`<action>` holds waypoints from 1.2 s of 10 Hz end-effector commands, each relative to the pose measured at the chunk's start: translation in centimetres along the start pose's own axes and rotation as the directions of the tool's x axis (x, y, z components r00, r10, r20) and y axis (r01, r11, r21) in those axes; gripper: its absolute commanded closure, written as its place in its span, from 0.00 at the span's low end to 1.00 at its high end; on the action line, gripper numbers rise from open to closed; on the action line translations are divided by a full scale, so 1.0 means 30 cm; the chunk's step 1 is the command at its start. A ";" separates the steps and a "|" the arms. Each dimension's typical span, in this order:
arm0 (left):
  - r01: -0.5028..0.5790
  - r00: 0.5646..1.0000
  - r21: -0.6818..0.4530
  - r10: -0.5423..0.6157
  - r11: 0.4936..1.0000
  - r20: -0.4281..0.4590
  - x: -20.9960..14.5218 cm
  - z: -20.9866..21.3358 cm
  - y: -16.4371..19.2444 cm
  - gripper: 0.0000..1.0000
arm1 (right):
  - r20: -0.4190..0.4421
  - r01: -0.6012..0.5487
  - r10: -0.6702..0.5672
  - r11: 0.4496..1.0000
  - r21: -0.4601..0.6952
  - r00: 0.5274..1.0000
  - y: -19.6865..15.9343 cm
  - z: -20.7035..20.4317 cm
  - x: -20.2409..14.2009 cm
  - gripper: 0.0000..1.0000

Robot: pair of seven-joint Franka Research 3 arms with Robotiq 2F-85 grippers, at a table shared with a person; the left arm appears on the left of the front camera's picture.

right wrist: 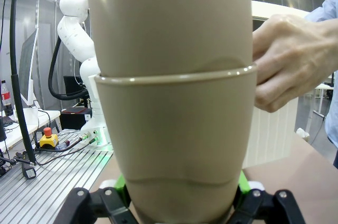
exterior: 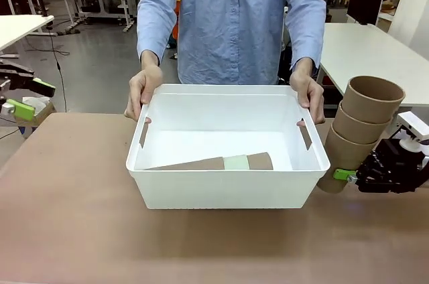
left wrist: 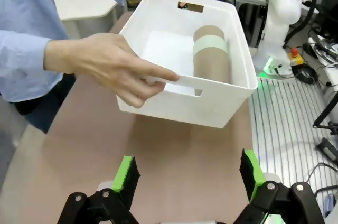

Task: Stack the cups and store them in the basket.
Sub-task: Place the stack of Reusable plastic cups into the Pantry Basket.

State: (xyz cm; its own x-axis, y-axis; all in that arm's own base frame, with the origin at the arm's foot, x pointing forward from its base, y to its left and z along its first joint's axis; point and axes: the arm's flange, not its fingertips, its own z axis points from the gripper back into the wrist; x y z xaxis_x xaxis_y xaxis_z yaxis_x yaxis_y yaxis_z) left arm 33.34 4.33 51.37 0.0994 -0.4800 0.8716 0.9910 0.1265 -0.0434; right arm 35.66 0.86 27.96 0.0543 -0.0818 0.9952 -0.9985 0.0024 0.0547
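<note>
Basket (exterior: 221, 187) is held up above mid surface (exterior: 67, 217), long side facing the robot, open top. Inside: one stack of cups (exterior: 201, 163) lying flat along the near wall, tan w/ a mint cup (exterior: 236, 162) showing as a pale band partway along. Left wrist view has the same lying stack (left wrist: 211, 60) w/ the mint band (left wrist: 209, 44), hard against one long wall of the basket (left wrist: 185, 108). Rest of the basket floor is bare white.

A person at the far side holds both short ends: one hand (exterior: 143, 93) at the slot handle on the L-arm end, other hand (exterior: 310, 96) on the rim at the R-arm end. In the left wrist view the near hand (left wrist: 105, 68) has fingers through the slot.

R tool (exterior: 345, 173) is clamped on the bottom cup of a held stack (exterior: 362, 123) of three tan cups, mouths up, leaning away to the right. It sits just beside the basket's R end; can't tell if touching. Right wrist view: held stack (right wrist: 169, 118) btwn the green pads of the R tool (right wrist: 179, 197), w/ a hand (right wrist: 288, 65) and basket wall (right wrist: 269, 134) right behind.

L tool (exterior: 32, 98) hangs off the surface's left edge, well apart from the basket. From its own camera the L tool (left wrist: 189, 174) is spread wide, nothing in it.

Surface (left wrist: 174, 160) in front of the basket is bare.
</note>
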 end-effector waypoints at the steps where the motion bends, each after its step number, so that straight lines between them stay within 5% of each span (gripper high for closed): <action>1: 0.046 0.999 -0.008 -0.046 0.999 0.026 -0.025 -0.025 -0.009 0.00 | 0.011 -0.016 0.016 1.000 -0.011 1.000 -0.006 -0.002 0.017 0.16; 12: 0.000 1.000 0.000 0.000 1.000 0.000 0.000 0.000 0.000 0.04 | 0.011 -0.016 0.016 1.000 -0.011 1.000 -0.006 -0.002 0.017 0.16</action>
State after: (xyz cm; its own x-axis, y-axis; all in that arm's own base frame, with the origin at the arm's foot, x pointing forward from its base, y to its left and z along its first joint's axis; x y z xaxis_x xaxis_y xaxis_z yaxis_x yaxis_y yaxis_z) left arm 33.23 4.45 51.04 0.0907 -0.4857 0.8694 0.9915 0.1258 -0.0332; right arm 35.66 0.86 27.96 0.0543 -0.0818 0.9952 -0.9985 0.0025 0.0547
